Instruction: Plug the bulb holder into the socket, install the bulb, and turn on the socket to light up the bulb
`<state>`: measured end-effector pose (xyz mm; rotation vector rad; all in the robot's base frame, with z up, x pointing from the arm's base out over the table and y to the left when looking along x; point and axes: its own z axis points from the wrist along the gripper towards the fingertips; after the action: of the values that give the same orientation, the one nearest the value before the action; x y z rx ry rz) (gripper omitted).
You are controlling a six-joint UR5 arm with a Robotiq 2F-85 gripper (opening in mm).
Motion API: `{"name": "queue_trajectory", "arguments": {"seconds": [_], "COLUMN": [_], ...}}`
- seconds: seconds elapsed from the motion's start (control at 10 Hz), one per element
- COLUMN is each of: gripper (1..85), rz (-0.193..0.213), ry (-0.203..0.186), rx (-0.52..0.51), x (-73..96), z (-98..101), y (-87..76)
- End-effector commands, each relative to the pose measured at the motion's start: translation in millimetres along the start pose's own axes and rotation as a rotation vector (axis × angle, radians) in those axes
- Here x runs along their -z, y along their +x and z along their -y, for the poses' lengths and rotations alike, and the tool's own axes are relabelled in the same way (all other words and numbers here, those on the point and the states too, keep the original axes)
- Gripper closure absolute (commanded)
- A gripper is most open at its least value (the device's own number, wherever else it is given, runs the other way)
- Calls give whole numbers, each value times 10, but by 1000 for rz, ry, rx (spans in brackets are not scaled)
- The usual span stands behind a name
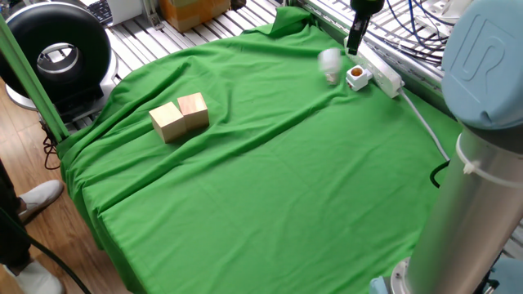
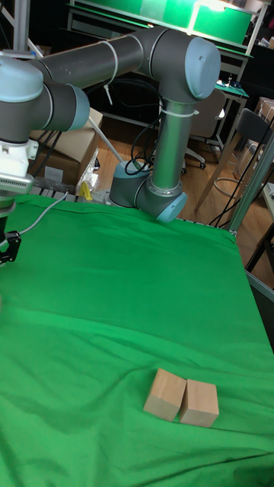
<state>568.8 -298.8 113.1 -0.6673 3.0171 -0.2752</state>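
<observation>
The bulb holder (image 1: pixel 357 77) sits plugged into the near end of the socket (image 1: pixel 381 72), its orange-brown screw opening facing up and empty, so the plug-in step looks done while the bulb is not yet installed. The bulb (image 1: pixel 329 63) appears as a blurred white shape on the green cloth just beside the holder, apart from it, probably loose. Just above the holder hangs the end effector (image 1: pixel 354 42), apparently holding nothing, though I cannot tell whether it is released or clenched.

The only readable mark is a pale raised "UR" on the blue joint cap (image 1: pixel 490 61) of the arm in the fixed view. No other text or number is legible.
</observation>
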Motion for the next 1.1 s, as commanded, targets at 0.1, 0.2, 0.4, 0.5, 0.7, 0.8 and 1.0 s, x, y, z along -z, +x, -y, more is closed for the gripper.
{"name": "queue_trajectory", "arguments": {"seconds": [0.1,0.2,0.4,0.5,0.7,0.8,1.0], "gripper": [127,153,257,287,360,387,410], "rz": [0,1,-20,-13,-6,2,7], "ry": [8,-1,18,1,-7,-14,-13], "rx": [38,46,24,8,3,22,54], "x": [318,358,432,461,483,481,493], "z": [3,-21,-22,-81,-99,-111,-119], "y": [-76,-76,-30,-40,-47,-69,-90]}}
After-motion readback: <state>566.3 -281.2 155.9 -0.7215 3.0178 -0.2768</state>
